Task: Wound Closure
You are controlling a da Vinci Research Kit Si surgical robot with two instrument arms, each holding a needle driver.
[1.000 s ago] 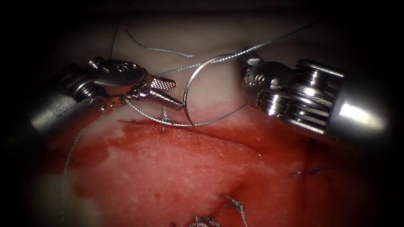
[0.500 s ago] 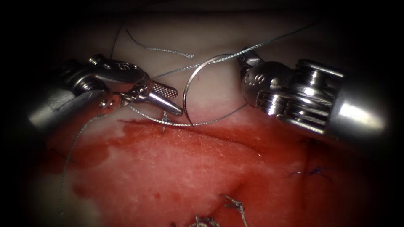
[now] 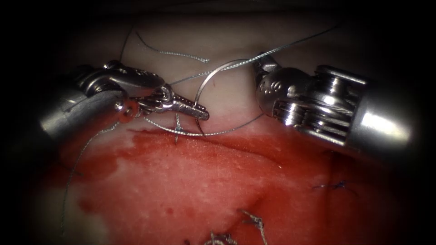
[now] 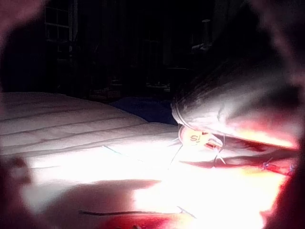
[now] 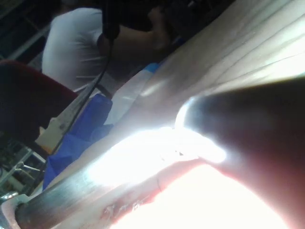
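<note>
thin curved needle above tissue: right pincer clamps its end, left pincer pinches near the point

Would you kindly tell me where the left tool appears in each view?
Endoscope: left tool at the left, pincer shut on the needle near its point.
Left wrist: left tool beside the red fluid.
Right wrist: cannot tell.
Shared landmark: red fluid on the tissue; the needle is outside the tissue, tail end in the right tool's shut pincer.
</note>
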